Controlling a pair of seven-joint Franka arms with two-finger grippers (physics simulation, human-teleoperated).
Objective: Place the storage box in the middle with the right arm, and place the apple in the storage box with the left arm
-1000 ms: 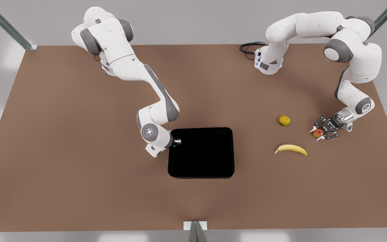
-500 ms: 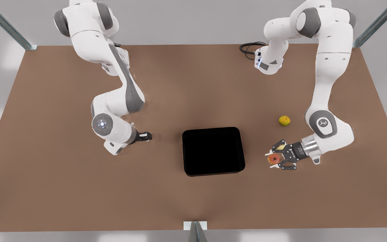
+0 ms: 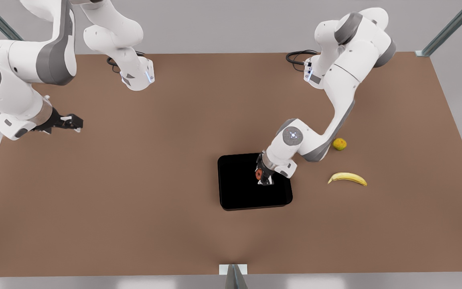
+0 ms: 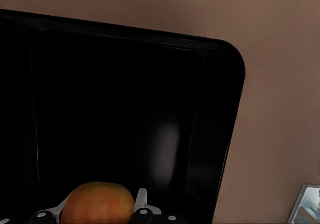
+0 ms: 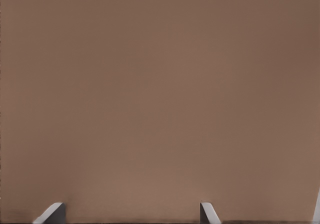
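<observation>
The black storage box point(image 3: 239, 188) lies near the middle of the brown table. Over its half toward the front view's right, my left gripper point(image 3: 262, 176) points down, shut on the red-orange apple point(image 3: 258, 174). In the left wrist view the apple point(image 4: 98, 203) sits between the fingertips point(image 4: 141, 200), with the box's floor point(image 4: 125, 109) beneath it. I cannot tell whether the apple touches the floor. My right gripper point(image 3: 76, 123) hangs far off at the front view's left, open with nothing in it, its fingers point(image 5: 52, 213) spread over bare table.
A yellow-green fruit point(image 3: 339, 143) and a banana point(image 3: 347, 178) lie on the table to the front view's right of the box. A black cable point(image 3: 297, 58) coils at the back by an arm base. Bare table surrounds the box.
My left gripper carried the apple from the front view's right, past the banana, to over the box. My right gripper let go of the box after shifting it rightward and withdrew far left.
</observation>
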